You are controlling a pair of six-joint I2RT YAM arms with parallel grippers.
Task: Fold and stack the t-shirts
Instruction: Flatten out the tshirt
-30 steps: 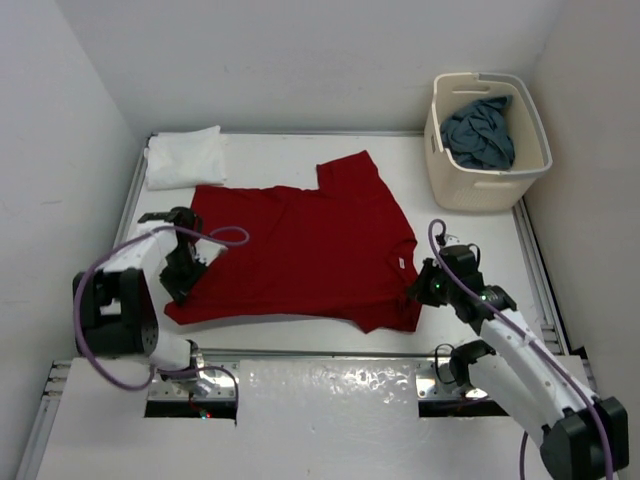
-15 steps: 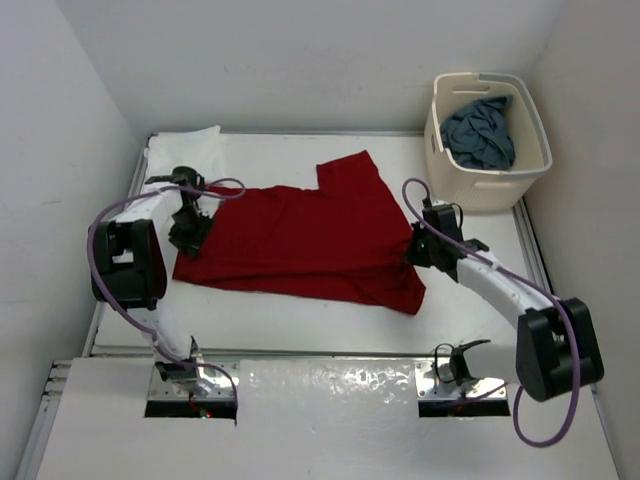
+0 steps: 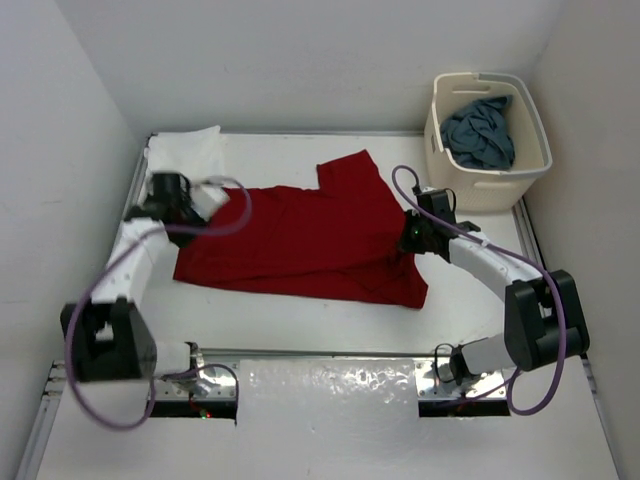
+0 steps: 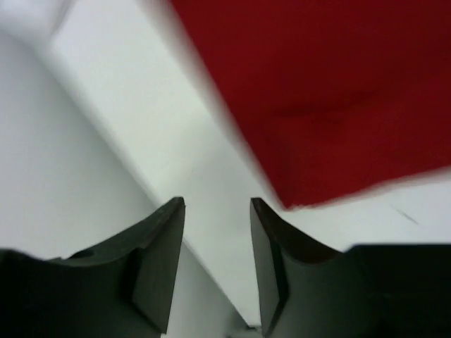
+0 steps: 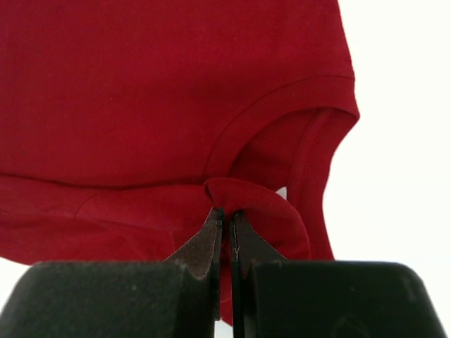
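Clamps right gripper (image 5: pixel 225 213) tight on neckline fold of red t-shirt (image 3: pixel 300 245), spread on table (image 3: pixel 300 320). Has let go with left gripper (image 4: pixel 216 205), now parted and empty beside the hem. Near edge shifted toward the far side since a second ago.

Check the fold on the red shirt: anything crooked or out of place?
The red t-shirt is folded askew: its near edge slants, one sleeve juts toward the far side, and the right gripper pinches a bunched hump of cloth by the collar.
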